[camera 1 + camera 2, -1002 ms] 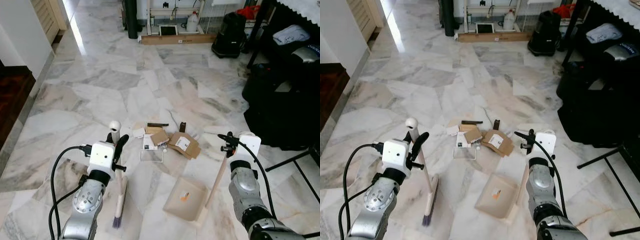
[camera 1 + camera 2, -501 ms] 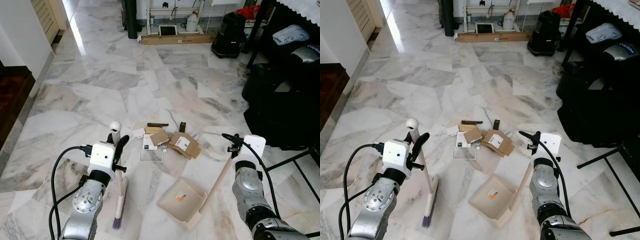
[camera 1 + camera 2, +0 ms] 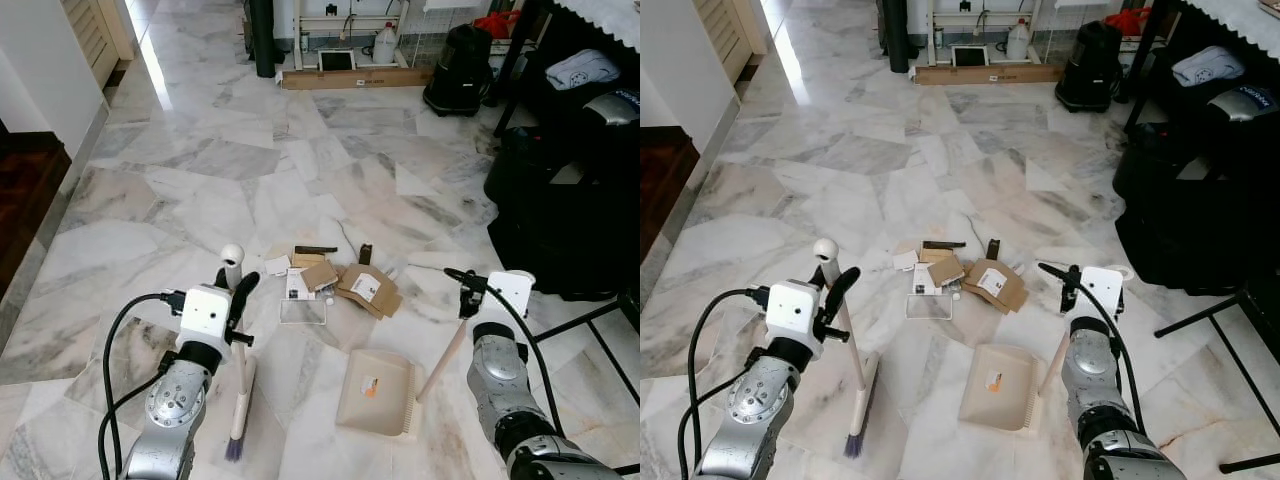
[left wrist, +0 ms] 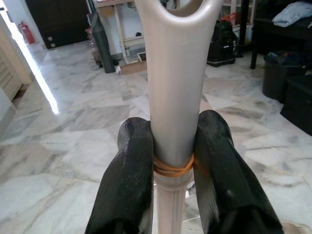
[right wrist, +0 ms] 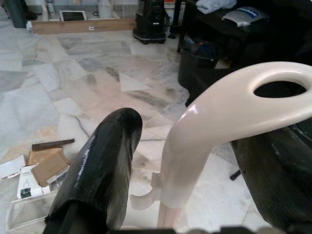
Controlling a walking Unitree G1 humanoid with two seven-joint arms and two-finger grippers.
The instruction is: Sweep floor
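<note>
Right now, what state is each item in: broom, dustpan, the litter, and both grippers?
Broom: upright, bristles on the floor, left of the litter.
Left gripper: shut on the broom handle.
Dustpan: flat on the floor, nearer the robot than the litter, a small orange-marked sticker inside.
Right gripper: fingers on either side of the dustpan handle; contact unclear.
Litter pile: cardboard pieces, clear plastic packet and small boxes lying unswept on the marble floor.

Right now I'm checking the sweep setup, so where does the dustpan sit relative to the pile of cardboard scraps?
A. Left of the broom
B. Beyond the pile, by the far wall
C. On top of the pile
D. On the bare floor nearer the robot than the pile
D: the dustpan lies flat on bare marble, nearer the robot than the cardboard scraps and right of the broom.
</note>
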